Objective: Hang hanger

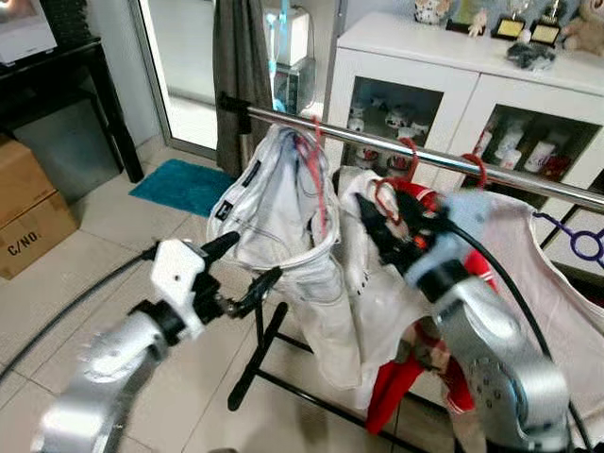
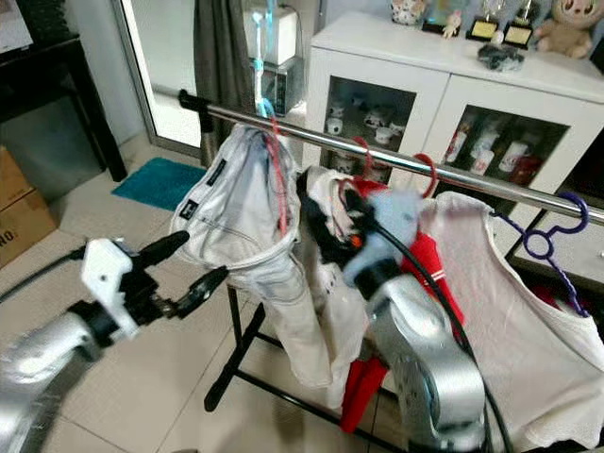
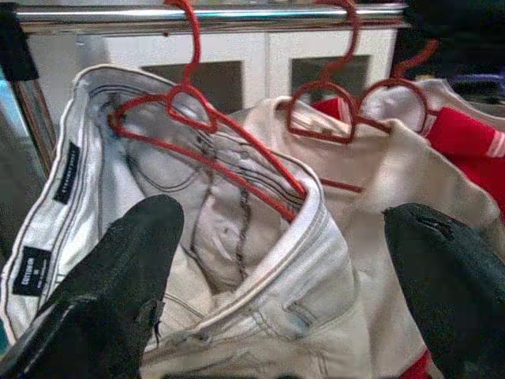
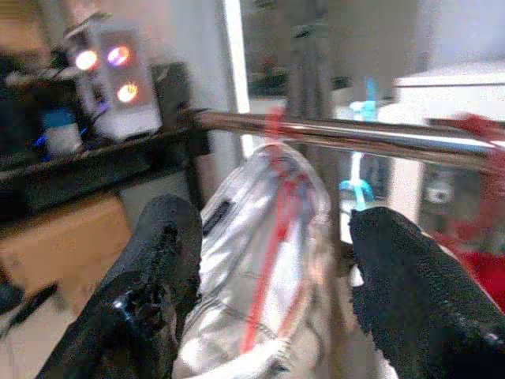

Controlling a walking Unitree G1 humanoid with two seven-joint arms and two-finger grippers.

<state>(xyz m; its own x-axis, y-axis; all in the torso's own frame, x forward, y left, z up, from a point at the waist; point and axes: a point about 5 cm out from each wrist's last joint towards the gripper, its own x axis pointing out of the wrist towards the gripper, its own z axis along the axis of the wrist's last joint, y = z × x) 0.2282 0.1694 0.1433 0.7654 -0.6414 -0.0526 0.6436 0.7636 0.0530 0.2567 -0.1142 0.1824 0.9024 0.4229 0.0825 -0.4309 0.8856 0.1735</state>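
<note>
Left wrist view: red hanger (image 3: 207, 134) hooked over the steel rail (image 3: 237, 17), carrying pale white jeans (image 3: 260, 260) by the waistband. Hanger sits near the rail's capped end, hook over the bar, shoulders tilted inside the open waist. 2 black labels visible on the inner waistband.

Just beside it on the rail, 2 more red hangers (image 3: 335, 110) hold a cream shirt (image 3: 379, 174) and a red garment (image 3: 465, 142), pressed close against the jeans. Farther along the rail, a purple hanger (image 2: 552, 231) with a white shirt (image 2: 528, 330).

Left claw (image 1: 243, 266) hovers low in front of the jeans' waistband, fingers spread, nothing between them; not touching the cloth as far as can be told. Right claw (image 4: 268, 268) is raised near the rail among the cream and red garments, fingers (image 4: 410, 276) also spread wide, aimed toward the jeans, empty.

Rack stands on a black frame (image 1: 269, 354) over pale floor tiles (image 1: 94, 274). Behind it: white cabinet (image 1: 415, 66) with glass doors and mugs inside, trophies and a soft toy on top. Grey curtain (image 1: 241, 66) by the doorway, teal mat (image 1: 184, 184) on the floor, cardboard box (image 1: 28, 203) under a dark side counter (image 1: 66, 66).
</note>
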